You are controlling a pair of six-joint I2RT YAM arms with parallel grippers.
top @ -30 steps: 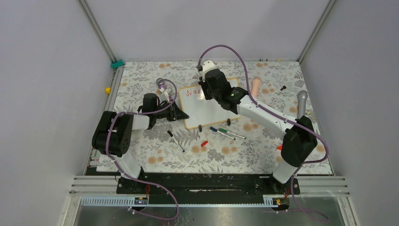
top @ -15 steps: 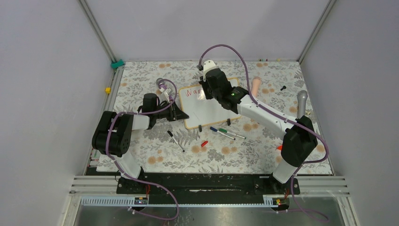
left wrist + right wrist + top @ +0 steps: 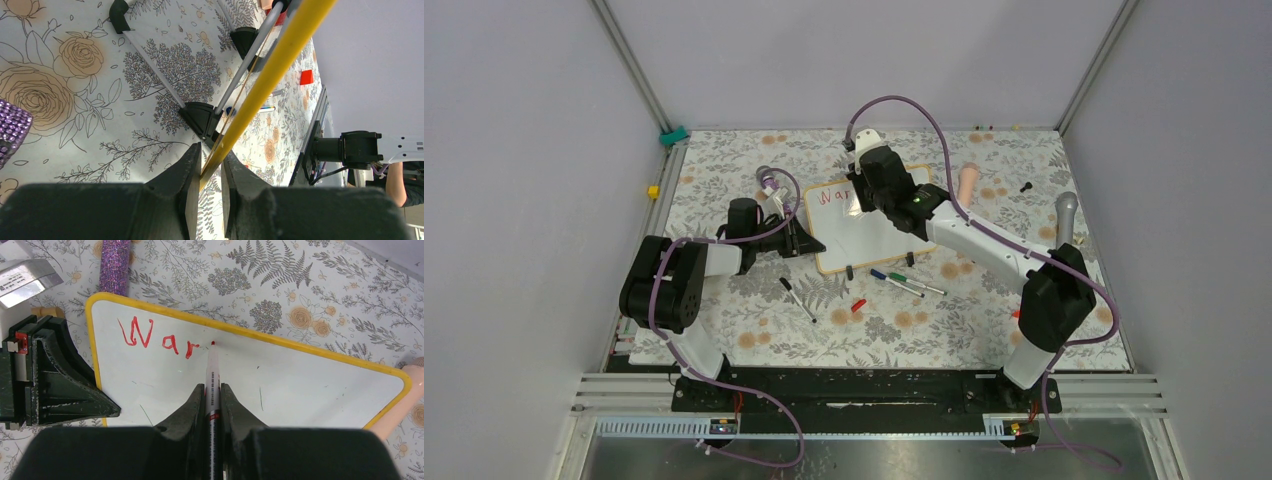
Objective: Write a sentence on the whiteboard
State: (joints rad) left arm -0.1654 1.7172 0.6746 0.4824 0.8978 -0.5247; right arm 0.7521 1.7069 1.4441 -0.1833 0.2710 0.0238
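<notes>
The right hand (image 3: 213, 392) pinches a red marker (image 3: 212, 371), its tip on the whiteboard (image 3: 300, 385) ahead of the fingers, just right of the red letters (image 3: 157, 340) "War". The left hand (image 3: 210, 167) is pressed onto the board's yellow frame (image 3: 280, 55).

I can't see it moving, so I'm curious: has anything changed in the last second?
Hardly. The right claw, gripping the red marker, nudged only slightly over the board, beside the letters "War". The left claw kept clamping the board's edge; the loose pens stayed put.
</notes>
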